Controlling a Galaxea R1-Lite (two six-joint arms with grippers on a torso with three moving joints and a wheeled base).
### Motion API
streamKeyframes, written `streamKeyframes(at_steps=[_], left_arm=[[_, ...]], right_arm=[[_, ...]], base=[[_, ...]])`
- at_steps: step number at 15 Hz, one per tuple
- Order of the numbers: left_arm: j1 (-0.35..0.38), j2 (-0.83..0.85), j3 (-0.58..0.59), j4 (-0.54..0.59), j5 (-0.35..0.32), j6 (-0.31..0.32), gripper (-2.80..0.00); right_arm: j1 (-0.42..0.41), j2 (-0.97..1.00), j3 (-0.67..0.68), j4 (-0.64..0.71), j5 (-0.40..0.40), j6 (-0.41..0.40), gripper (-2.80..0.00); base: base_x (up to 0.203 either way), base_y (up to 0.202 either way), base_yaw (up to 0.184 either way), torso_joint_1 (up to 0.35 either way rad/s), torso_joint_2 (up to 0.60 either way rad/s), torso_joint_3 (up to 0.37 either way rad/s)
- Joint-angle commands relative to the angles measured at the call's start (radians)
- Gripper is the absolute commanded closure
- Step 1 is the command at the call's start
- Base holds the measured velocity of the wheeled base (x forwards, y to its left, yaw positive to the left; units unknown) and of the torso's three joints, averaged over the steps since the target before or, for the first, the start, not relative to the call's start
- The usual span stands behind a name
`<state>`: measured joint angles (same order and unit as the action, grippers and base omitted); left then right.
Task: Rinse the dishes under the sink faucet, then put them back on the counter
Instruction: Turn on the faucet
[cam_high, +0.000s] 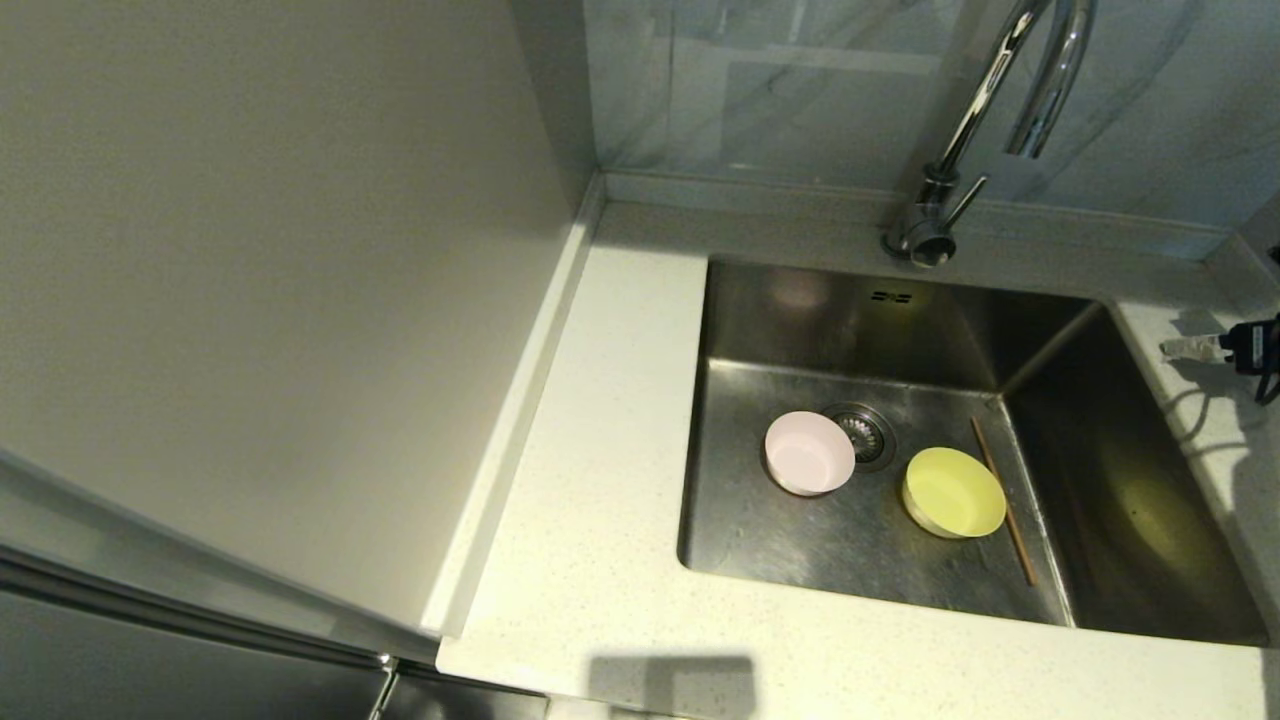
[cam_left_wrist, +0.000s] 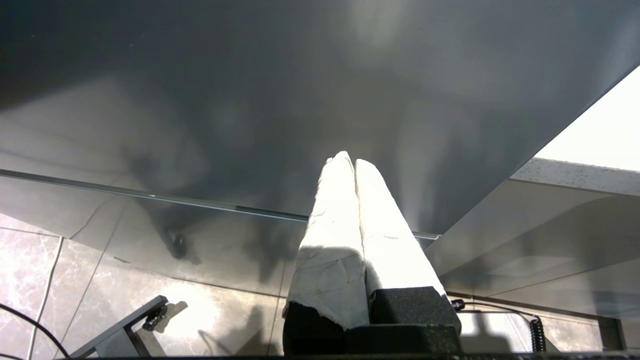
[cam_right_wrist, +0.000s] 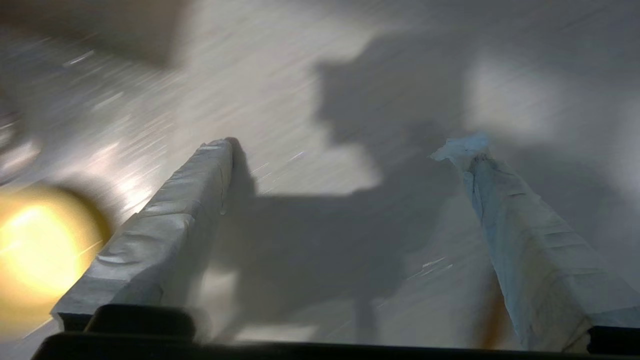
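Note:
A pale pink bowl (cam_high: 808, 452) and a yellow-green bowl (cam_high: 953, 492) stand upright on the floor of the steel sink (cam_high: 760, 320), either side of the drain. Thin brown chopsticks (cam_high: 1003, 512) lie just right of the yellow-green bowl. The chrome faucet (cam_high: 960, 130) rises behind the sink, and no water shows. My right gripper (cam_high: 1195, 348) juts in over the counter (cam_high: 600, 480) at the sink's right rim. In the blurred right wrist view it (cam_right_wrist: 340, 150) is open and empty, the yellow-green bowl (cam_right_wrist: 35, 250) off to one side. My left gripper (cam_left_wrist: 350, 162) is shut and parked low.
A tall pale panel (cam_high: 280, 280) walls off the counter's left side. Blue-grey tile (cam_high: 780, 90) backs the sink. The strainer drain (cam_high: 862, 432) sits between the bowls. The left wrist view shows a dark cabinet front (cam_left_wrist: 250, 100) and floor tiles (cam_left_wrist: 40, 270).

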<state>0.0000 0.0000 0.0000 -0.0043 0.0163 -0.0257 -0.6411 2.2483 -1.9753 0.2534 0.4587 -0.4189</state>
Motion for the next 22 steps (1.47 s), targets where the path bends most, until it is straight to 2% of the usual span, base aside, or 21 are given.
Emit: streamKeyframes(at_steps=[1,3,10,11,13,15,16,18,21,22], left_arm=[[0.0,-0.003,0.0,0.0,0.001,0.0,0.0],[0.0,-0.003,0.0,0.0,0.001,0.0,0.0],[0.0,-0.003,0.0,0.0,0.001,0.0,0.0],[0.0,-0.003,0.0,0.0,0.001,0.0,0.0],[0.0,-0.003,0.0,0.0,0.001,0.0,0.0],[0.0,-0.003,0.0,0.0,0.001,0.0,0.0],[0.0,-0.003,0.0,0.0,0.001,0.0,0.0],[0.0,-0.003,0.0,0.0,0.001,0.0,0.0],[0.0,-0.003,0.0,0.0,0.001,0.0,0.0],[0.0,-0.003,0.0,0.0,0.001,0.0,0.0]], right_arm=[[0.001,0.057,0.0,-0.101,-0.049,-0.005,-2.8],[0.001,0.082,-0.007,-0.143,-0.125,-0.006,-2.8],[-0.008,0.079,-0.007,-0.086,-0.217,-0.078,-2.8],[-0.013,0.065,-0.005,-0.072,-0.206,-0.077,-2.8],[-0.024,0.003,0.009,0.001,-0.09,-0.047,-2.8],[-0.028,-0.088,0.015,0.108,0.012,0.027,-2.8],[-0.025,-0.14,0.02,0.139,0.036,0.088,-2.8],[-0.004,-0.233,0.043,0.163,0.053,0.197,-2.8],[0.009,-0.356,0.164,0.171,0.039,0.234,-2.8],[0.01,-0.387,0.205,0.171,0.005,0.235,-2.8]], base=[[0.0,0.0,0.0,0.0,0.0,0.0],[0.0,0.0,0.0,0.0,0.0,0.0],[0.0,0.0,0.0,0.0,0.0,0.0],[0.0,0.0,0.0,0.0,0.0,0.0],[0.0,0.0,0.0,0.0,0.0,0.0],[0.0,0.0,0.0,0.0,0.0,0.0],[0.0,0.0,0.0,0.0,0.0,0.0],[0.0,0.0,0.0,0.0,0.0,0.0],[0.0,0.0,0.0,0.0,0.0,0.0],[0.0,0.0,0.0,0.0,0.0,0.0]])
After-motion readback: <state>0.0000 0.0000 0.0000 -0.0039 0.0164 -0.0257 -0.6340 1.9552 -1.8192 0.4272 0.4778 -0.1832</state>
